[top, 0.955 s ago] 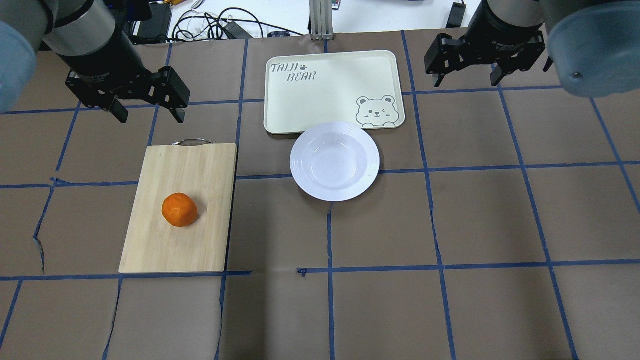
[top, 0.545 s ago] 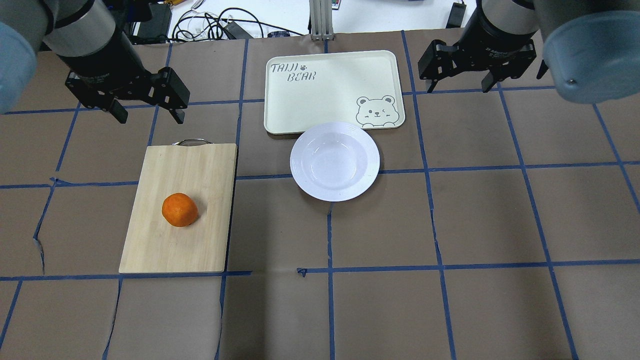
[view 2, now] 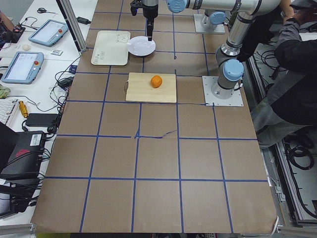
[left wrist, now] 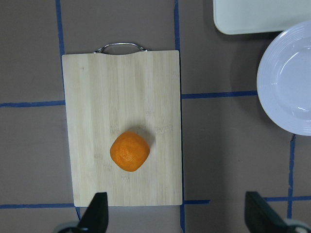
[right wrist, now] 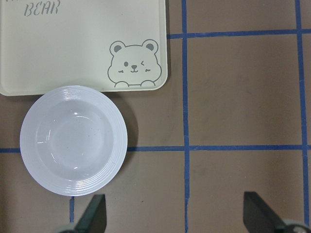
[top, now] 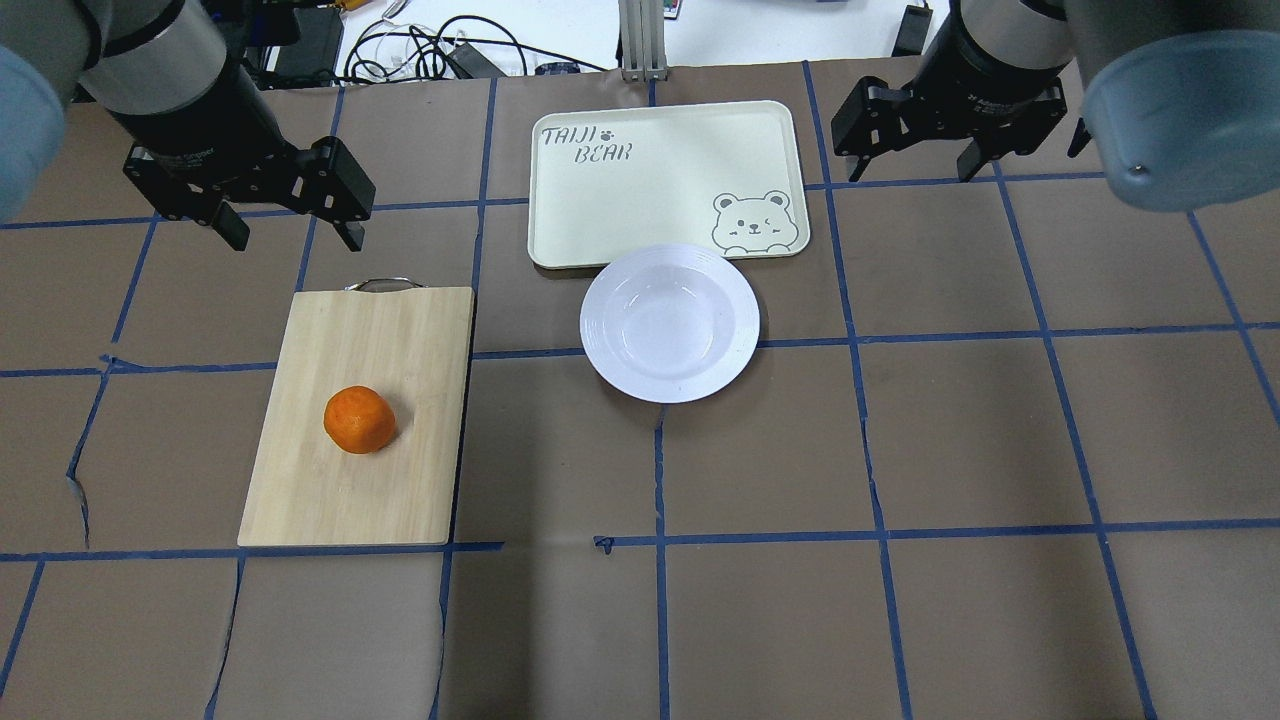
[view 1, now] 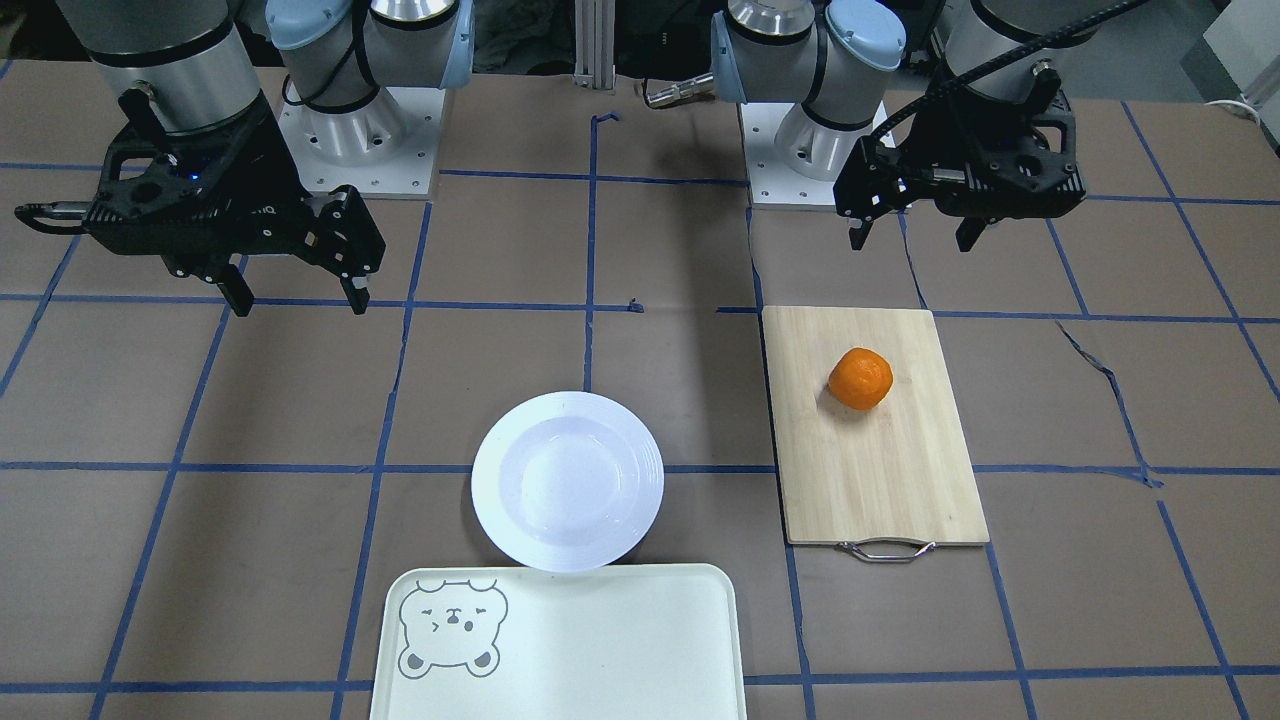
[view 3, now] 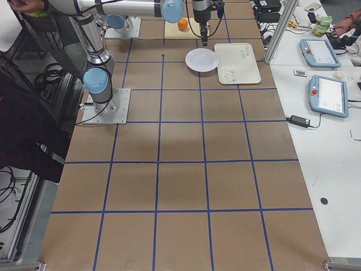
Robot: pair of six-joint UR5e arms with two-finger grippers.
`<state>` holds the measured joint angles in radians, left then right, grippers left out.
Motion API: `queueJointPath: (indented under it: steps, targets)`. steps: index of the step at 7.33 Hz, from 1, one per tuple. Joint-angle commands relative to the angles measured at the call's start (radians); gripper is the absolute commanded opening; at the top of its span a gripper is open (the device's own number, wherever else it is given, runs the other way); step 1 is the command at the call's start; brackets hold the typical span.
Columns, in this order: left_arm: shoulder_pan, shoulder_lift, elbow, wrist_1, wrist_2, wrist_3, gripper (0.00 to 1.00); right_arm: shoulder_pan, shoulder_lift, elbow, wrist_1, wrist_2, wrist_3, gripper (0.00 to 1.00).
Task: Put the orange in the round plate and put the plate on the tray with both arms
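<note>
The orange [top: 360,420] lies on a bamboo cutting board [top: 390,330], well to the left of the white round plate [top: 670,322]. The plate is empty and sits on the table, its far rim just overlapping the near edge of the cream tray [top: 660,180]. My left gripper [top: 296,238] hangs open in the air above the board, holding nothing. My right gripper [top: 912,172] hovers open to the right of the tray, also holding nothing. In the left wrist view the orange [left wrist: 129,151] is below and ahead of the open fingers. The right wrist view shows the plate [right wrist: 73,141] and the tray [right wrist: 73,48].
The board has a metal handle [top: 381,284] at its far end. Brown paper with blue tape lines covers the table. Cables and devices [top: 420,45] lie beyond the far edge. A person [view 2: 292,59] stands near the robot base in the side view.
My right gripper has drifted a little to the left, toward the tray's right edge. The left gripper has barely shifted. Orange, plate and tray have not moved.
</note>
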<state>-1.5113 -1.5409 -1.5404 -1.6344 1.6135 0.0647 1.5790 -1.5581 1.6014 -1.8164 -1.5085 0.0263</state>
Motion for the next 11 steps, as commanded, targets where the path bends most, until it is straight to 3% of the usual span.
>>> queueJointPath:
  steps: [1, 3, 8, 11]
  targets:
    - [0.069, -0.001, -0.015, -0.005, -0.003, -0.014, 1.0, -0.001, -0.002, 0.0, 0.014, -0.006, 0.001, 1.0]
    - [0.083, -0.025, -0.106, 0.016, -0.004, -0.133, 1.0, 0.001, -0.013, 0.0, 0.087, -0.007, -0.002, 1.0]
    - [0.148, -0.126, -0.429, 0.353, -0.009, -0.425, 1.0, 0.007, -0.033, 0.012, 0.115, -0.006, -0.026, 1.0]
    - [0.148, -0.188, -0.472, 0.47, -0.009, -0.427, 1.0, 0.003, -0.031, 0.014, 0.112, -0.002, -0.026, 1.0]
